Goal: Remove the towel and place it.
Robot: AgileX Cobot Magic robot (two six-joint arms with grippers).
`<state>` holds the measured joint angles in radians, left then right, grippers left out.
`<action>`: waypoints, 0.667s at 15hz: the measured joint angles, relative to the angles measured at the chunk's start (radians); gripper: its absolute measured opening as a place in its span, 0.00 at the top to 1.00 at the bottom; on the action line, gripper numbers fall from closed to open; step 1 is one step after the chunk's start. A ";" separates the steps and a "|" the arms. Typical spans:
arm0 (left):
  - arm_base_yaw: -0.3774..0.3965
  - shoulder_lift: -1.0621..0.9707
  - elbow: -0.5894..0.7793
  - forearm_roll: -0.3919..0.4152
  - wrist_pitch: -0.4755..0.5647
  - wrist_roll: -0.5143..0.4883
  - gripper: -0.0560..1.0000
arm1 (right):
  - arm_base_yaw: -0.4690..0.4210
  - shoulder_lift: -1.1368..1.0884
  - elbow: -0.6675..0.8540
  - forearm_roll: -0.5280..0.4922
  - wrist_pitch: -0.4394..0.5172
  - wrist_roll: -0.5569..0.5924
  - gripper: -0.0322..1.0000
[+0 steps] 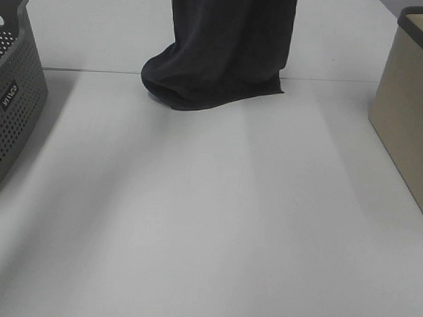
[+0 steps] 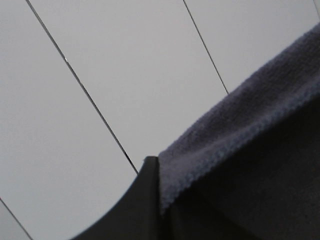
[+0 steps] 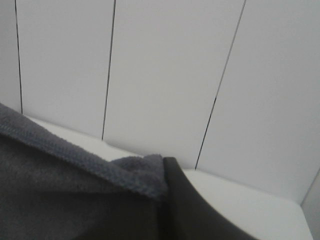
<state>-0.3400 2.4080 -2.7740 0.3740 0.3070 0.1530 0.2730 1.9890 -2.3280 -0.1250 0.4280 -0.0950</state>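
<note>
Outboard of the left claw (image 2: 159, 197), at the left edge of the bench (image 1: 208, 229), stands a grey perforated basket (image 1: 8, 112).

Left claw: closed, with the top hem of the towel (image 1: 224, 45) pinched in it. The wrist view shows the plush hem running out from the closed tips.

Between and below the two claws, the towel hangs as a dark charcoal sheet. Its lower end hangs free above the bench, bunched into a rounded fold on the left-claw side and ending in a flat corner on the right-claw side.

Right claw (image 3: 162, 197): closed likewise, gripping the hem at the opposite top corner. Both claws sit above the high camera's frame, so their height cannot be told.

Outboard of the right claw stands a beige bin (image 1: 412, 126), well apart from the towel.

Step in hand, as judged: transfer. The towel is lifted and spread between both claws but not yet placed. The destination cannot be told from the scene.

Next move, as judged:
1. Move both claws together at constant spacing, so the hem neither sags nor strains.
2. Raise the lower end clear before crossing any container rim.
3. Release only once the cloth's weight rests on the target.
</note>
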 joint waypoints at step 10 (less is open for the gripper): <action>0.092 0.016 0.000 0.036 -0.497 0.038 0.95 | 0.000 0.060 0.000 0.028 -0.369 0.002 0.95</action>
<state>-0.2480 2.4240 -2.7740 0.4100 -0.1900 0.1910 0.2730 2.0490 -2.3280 -0.0970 0.0590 -0.0930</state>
